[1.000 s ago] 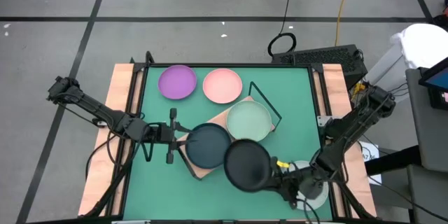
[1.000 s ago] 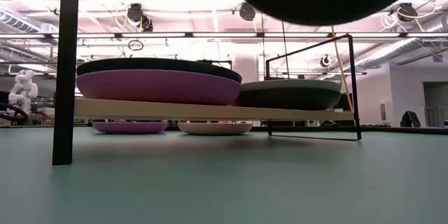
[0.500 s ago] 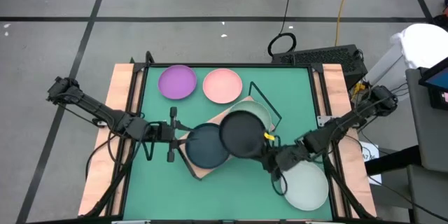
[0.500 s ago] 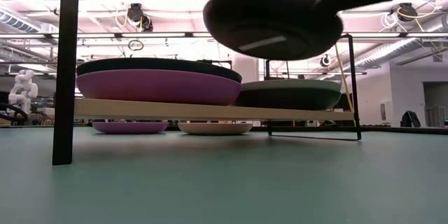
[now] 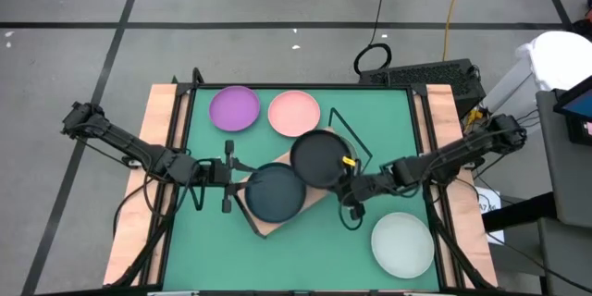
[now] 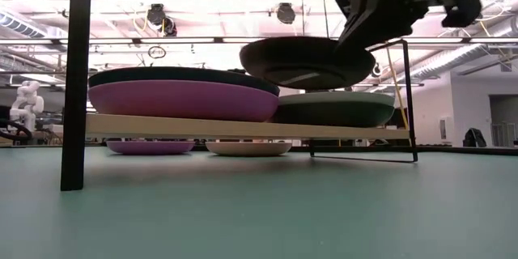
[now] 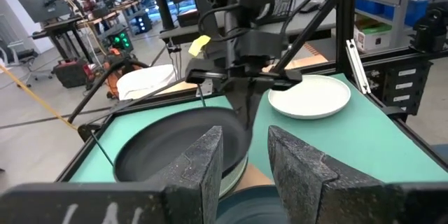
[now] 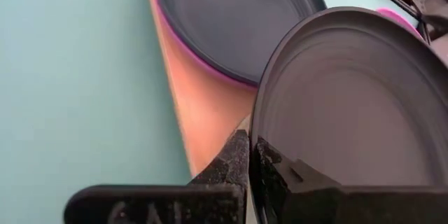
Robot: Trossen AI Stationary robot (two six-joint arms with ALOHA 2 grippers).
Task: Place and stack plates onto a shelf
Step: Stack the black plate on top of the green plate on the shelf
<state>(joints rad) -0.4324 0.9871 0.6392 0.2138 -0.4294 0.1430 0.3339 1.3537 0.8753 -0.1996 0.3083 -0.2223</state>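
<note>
The right tool (image 5: 350, 181) pinches the rim of the black plate (image 5: 319, 158), holding it just above the pale mint plate (image 6: 340, 97) on the shelf (image 6: 243, 127) (mint mostly hidden from above). At the shelf's 8 o'clock end, a dark teal plate (image 5: 275, 191) sits on a purple one (image 6: 182, 101). The left tool (image 5: 228, 175), fingers narrowly apart and empty, hovers at that stack's 9 o'clock. Purple plate (image 5: 234, 108) and pink plate (image 5: 294, 113) lie at 12 o'clock on the surface (image 5: 203, 240); a pale plate (image 5: 402, 244) lies at 4 o'clock.

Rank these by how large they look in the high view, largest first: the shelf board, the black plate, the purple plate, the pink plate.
1. Shelf board, though mostly covered.
2. Black plate, held nearer the camera, so its lead is unsure.
3. Purple plate and pink plate: they look alike.
</note>
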